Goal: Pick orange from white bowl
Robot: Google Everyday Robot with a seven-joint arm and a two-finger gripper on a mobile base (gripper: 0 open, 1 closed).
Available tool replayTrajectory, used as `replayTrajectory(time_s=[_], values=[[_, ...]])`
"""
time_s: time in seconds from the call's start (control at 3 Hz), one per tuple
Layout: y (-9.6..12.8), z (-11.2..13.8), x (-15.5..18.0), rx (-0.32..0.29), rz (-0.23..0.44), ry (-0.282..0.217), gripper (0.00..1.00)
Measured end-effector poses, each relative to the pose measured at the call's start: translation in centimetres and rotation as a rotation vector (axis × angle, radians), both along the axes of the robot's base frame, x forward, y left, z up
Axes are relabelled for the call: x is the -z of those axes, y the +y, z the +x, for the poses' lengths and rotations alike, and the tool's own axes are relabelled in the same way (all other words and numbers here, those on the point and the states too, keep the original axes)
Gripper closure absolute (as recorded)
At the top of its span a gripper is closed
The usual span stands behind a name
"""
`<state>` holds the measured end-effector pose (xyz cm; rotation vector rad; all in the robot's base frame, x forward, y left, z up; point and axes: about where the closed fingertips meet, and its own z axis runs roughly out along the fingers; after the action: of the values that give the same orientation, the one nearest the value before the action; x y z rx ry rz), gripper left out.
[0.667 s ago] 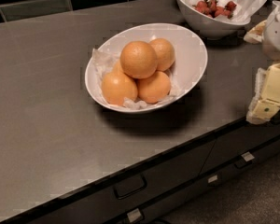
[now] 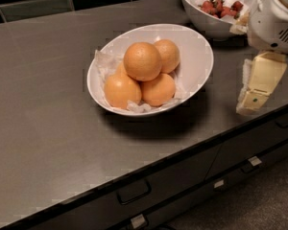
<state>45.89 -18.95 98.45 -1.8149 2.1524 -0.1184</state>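
Scanning from the biggest thing down, I have the dark grey matte countertop filling most of the view, with black drawer fronts under its front edge. Near its middle sits the wide glossy white bowl with the slanted oval rim. A second white bowl of red berries stands at the far right corner. Just in front of that one, the white-and-cream gripper hangs high over the counter's right edge, well apart from the fruit bowl. It is fully open, and I see nothing in it. The large, round, deep-coloured orange rests on top of the pile, propped on smaller, paler oranges over crumpled white paper.

My worry is that, coming in sideways from this height, the gripper could clip the raised rim and shove or tip the bowl. An off-centre grasp on that round skin could squirt the fruit loose. Lifting it may also set the lower fruit rolling or snag the paper.
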Motion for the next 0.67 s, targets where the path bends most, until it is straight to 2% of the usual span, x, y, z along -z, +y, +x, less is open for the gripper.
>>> replayTrajectory(time_s=[0.67], values=[[5.4, 3.3, -1.3, -0.16, -0.025, -0.044, 0.0]])
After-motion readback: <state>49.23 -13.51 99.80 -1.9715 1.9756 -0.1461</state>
